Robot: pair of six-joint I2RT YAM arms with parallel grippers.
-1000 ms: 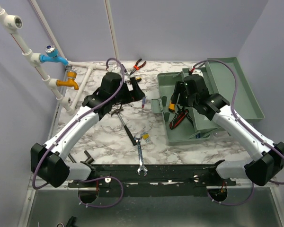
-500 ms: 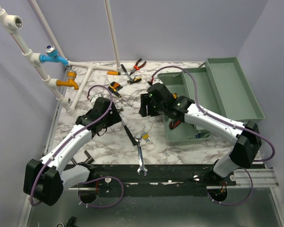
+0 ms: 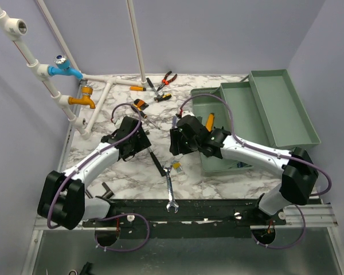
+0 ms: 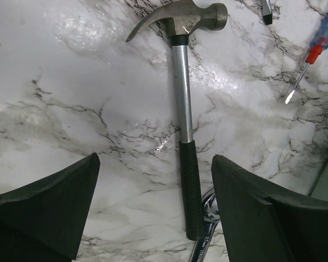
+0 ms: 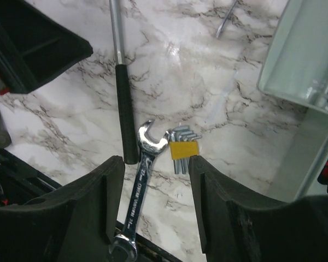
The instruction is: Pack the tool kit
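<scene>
We judged packing only partly done: our left tool (image 4: pixel 156 158) gaped empty over the hammer (image 4: pixel 184 109), our right tool (image 5: pixel 156 161) gaped empty over the wrench (image 5: pixel 139 191), both pieces outside the toolbox (image 3: pixel 215 166).

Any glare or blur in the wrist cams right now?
Left wrist: sharp; glare patch on the marble table left of the hammer, steel shaft shining. Right wrist: sharp; milder glare on the marble above the hex keys, wrench gleaming; dark claw fingers show no detail.
</scene>
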